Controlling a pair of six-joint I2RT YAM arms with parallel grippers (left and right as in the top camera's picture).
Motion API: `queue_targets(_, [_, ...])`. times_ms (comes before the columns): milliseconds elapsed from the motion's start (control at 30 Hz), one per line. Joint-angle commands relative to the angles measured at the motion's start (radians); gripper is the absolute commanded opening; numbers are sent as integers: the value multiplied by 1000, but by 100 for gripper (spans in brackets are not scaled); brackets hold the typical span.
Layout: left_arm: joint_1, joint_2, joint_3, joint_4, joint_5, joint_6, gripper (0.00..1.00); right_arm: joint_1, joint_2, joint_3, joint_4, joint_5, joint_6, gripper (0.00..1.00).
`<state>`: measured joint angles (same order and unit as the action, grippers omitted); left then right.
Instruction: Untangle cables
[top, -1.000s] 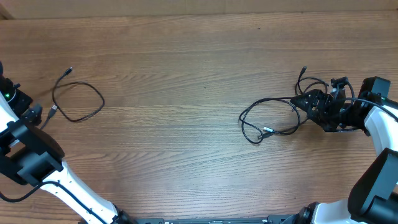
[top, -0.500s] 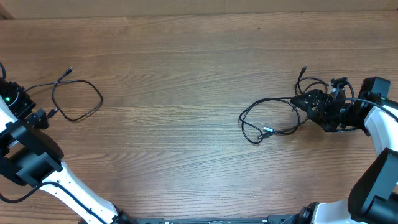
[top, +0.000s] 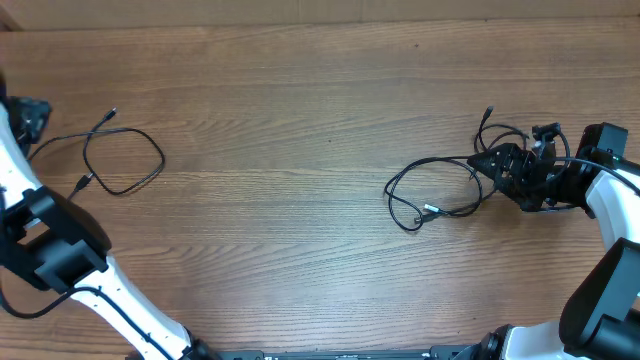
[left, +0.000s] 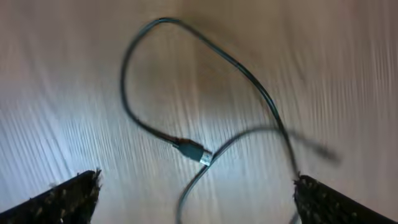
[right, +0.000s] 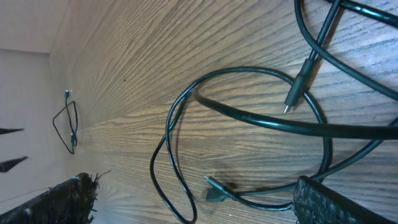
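Observation:
One thin black cable lies alone as an open loop at the far left of the wooden table. My left gripper hovers at the left edge beside it, open and empty. In the blurred left wrist view the loop and its silver-tipped plug lie below my left gripper, whose fingertips stand wide apart. A tangle of cables lies at the right, with my right gripper open at its right end. The right wrist view shows overlapping cable loops and a plug between the spread fingertips.
The thick black cords on the right arm sit close over the tangle's right side. The left arm's white link crosses the near left corner. In the right wrist view the lone cable shows small and far off.
My left gripper has moved away from the lone cable's plug toward the far left edge, staying open. The cable has shifted slightly. The right arm and the tangle have not moved.

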<state>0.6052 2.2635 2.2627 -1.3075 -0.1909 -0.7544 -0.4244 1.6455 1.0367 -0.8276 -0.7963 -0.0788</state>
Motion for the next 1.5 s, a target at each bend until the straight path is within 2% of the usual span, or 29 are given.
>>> queue_targets(0, [-51,5,10,8,-87,538,100,5,2,3,6,-6,-5,100])
queue_targets(167, [-58,5,10,-5,-52,589,100,5,2,3,6,-6,-5,100])
queue_targets(200, [-58,5,10,-2,-26,660,100,5,3,3,6,-6,-5,100])
queue_targets(267, [-60,5,10,0,19,861,100,5,2,3,7,-6,-5,100])
queue_targets(333, [-66,5,10,0,95,1139,100,5,2,3,10,-6,-5,100])
queue_targets(367, [-68,6,10,-2,131,1234,100,5,2,3,11,-6,-5,100])
queue_targets(433, [-69,6,10,-37,254,1559,100,5,2,3,10,-6,-5,100])
queue_targets(467, [-69,6,9,-55,313,1677,100,5,3,3,10,-6,-5,100])
queue_targets(500, [-67,6,6,-58,377,1719,100,5,3,3,10,-6,-5,100])
queue_targets(600, [-62,6,4,-74,549,1669,100,5,2,3,6,-6,-4,100])
queue_targets(667, [-62,6,4,-83,571,1611,100,5,2,3,6,-6,-4,100])
queue_targets(767, [-63,6,4,-83,570,1606,100,5,3,3,6,-6,-3,100])
queue_targets(967, [-49,6,-29,-102,422,1653,100,5,3,3,7,-6,3,100])
queue_targets(1067, [-34,6,-79,-81,328,1679,95,5,3,3,6,-6,3,100])
queue_targets(1167, [-15,6,-145,-43,256,1679,96,5,2,3,6,-6,3,100])
queue_targets(1300, [13,6,-232,49,246,1678,94,5,3,3,6,-6,3,100])
queue_targets(1400, [28,6,-282,107,236,1678,85,5,3,3,3,-6,3,100])
queue_targets(1467, [31,6,-301,130,229,1678,84,5,2,3,2,-6,3,100])
